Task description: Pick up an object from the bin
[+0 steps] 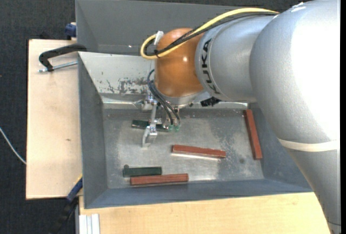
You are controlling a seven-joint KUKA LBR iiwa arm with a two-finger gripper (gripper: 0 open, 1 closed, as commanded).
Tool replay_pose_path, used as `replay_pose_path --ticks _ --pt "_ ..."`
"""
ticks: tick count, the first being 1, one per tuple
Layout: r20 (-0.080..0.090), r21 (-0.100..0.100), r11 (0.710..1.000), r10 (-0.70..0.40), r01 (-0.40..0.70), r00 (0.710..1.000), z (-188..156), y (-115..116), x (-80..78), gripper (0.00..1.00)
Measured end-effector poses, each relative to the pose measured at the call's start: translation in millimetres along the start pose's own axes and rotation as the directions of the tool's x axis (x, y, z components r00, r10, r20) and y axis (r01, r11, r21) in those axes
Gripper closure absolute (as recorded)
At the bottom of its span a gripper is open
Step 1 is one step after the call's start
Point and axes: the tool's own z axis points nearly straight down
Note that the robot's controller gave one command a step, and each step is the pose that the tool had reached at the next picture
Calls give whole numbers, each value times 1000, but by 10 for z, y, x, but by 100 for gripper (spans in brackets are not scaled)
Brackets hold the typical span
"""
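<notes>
My gripper (pixel 158 124) hangs low over the bin floor at the back, left of centre, under the orange wrist cover. A small dark green piece (pixel 139 124) sits right at its left side; I cannot tell whether they touch. A long red-brown stick (pixel 198 151) lies flat on the floor to the right and in front of the gripper.
Near the front wall a dark green block (pixel 141 171) lies just behind a second red-brown stick (pixel 159 179). A third red-brown stick (pixel 252 133) rests along the right wall. The arm covers the bin's back right.
</notes>
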Motion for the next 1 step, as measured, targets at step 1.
replay_pose_path --ticks 1 --pt "-1 0 1000 0 0 1000 -55 44 47 0"
